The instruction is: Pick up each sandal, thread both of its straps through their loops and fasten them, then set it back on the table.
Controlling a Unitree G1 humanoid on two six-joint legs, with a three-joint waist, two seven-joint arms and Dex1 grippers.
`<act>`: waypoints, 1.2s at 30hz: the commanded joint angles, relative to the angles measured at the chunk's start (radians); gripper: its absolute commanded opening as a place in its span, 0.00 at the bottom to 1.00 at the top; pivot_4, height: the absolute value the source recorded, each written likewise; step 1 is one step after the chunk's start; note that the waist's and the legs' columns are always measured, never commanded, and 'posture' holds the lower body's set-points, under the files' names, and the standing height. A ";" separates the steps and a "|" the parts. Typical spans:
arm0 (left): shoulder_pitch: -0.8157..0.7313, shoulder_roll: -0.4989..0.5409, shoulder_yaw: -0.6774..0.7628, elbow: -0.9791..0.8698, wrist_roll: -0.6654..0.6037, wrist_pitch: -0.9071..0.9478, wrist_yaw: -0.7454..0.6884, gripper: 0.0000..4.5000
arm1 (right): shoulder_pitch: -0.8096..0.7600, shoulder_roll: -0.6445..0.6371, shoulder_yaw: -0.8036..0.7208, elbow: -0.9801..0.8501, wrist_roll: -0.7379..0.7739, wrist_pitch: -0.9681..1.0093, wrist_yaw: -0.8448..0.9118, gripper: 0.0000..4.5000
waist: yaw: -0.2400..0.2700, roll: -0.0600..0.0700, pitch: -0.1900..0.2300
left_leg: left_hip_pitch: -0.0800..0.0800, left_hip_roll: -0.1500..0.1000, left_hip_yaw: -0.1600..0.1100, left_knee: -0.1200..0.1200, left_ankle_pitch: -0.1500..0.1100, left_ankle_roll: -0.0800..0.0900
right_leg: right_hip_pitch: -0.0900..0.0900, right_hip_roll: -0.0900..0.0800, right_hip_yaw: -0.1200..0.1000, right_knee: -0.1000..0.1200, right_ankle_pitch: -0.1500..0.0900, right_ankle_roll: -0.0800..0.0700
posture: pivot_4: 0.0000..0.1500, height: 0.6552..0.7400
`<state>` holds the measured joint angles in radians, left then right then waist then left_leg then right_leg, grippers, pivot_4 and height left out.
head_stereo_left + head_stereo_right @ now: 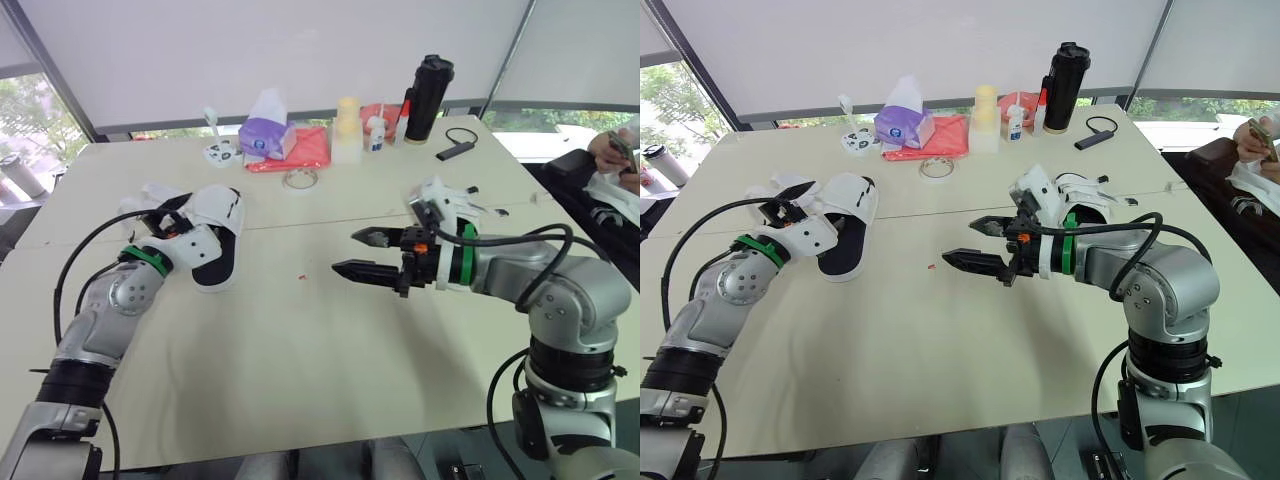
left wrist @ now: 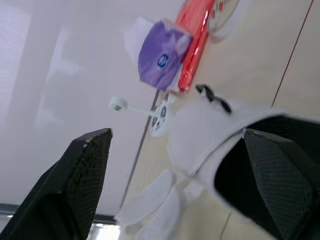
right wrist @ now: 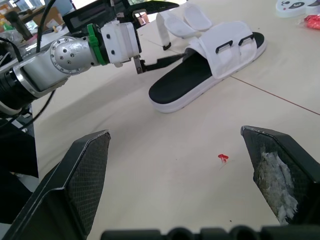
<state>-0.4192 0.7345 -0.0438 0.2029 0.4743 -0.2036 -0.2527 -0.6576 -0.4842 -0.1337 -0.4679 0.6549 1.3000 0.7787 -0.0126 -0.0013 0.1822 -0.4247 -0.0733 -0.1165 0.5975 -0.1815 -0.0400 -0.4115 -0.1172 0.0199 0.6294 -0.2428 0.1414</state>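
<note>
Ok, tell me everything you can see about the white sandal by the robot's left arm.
The sandal is white with a black footbed, apparently foam or rubber. It lies sole down on the left part of the table. Its broad upper band carries two black loops, and the two white straps lie loose beside it, unthreaded. The open left pincer is at its side, one finger seemingly touching the footbed edge.

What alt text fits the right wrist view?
A white sandal lies on the table, straps loose and loops empty, with the open left gripper at its strap side. The right gripper, open, frames the foreground.
</note>
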 commanded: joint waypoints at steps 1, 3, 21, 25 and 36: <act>-0.032 0.018 -0.023 0.006 0.060 0.015 0.020 1.00 | -0.009 -0.012 0.011 -0.010 0.032 -0.037 -0.011 1.00 | 0.001 0.000 0.000 | 0.000 0.000 0.000 0.000 0.000 0.000 | 0.000 0.000 0.000 0.000 0.000 0.000 | 1.00 1.00; -0.049 0.016 -0.034 0.033 0.083 0.026 0.031 1.00 | -0.010 -0.018 0.017 -0.007 0.038 -0.046 -0.017 1.00 | -0.001 0.000 0.000 | 0.000 0.000 0.000 0.000 0.000 0.000 | 0.000 0.000 0.000 0.000 0.000 0.000 | 1.00 1.00; -0.255 -0.056 -0.171 0.395 0.177 0.061 0.173 1.00 | -0.012 -0.065 0.050 0.008 0.077 -0.097 -0.063 1.00 | -0.001 -0.001 0.000 | 0.000 0.000 0.000 0.000 0.000 0.000 | 0.000 0.000 -0.001 0.001 0.000 0.001 | 1.00 1.00; -0.355 -0.111 -0.201 0.565 0.177 0.045 0.229 1.00 | -0.013 -0.074 0.054 0.009 0.085 -0.101 -0.071 1.00 | 0.001 -0.002 0.000 | 0.000 -0.001 -0.001 0.001 0.000 0.000 | 0.001 0.000 -0.002 0.001 0.000 0.001 | 1.00 1.00; -0.521 -0.193 -0.287 0.896 0.192 0.007 0.360 1.00 | -0.007 -0.093 0.062 0.003 0.096 -0.109 -0.093 1.00 | 0.000 -0.004 0.000 | 0.000 -0.001 -0.001 0.002 0.000 0.000 | 0.001 0.000 -0.002 0.002 0.000 0.001 | 1.00 1.00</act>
<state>-0.9299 0.5385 -0.3206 1.0645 0.6577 -0.1905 0.0921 -0.6573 -0.5685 -0.0585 -0.4448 0.7327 1.2134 0.6880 -0.0129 -0.0057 0.1825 -0.4248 -0.0744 -0.1172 0.6003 -0.1813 -0.0399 -0.4099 -0.1169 0.0180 0.6315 -0.2426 0.1426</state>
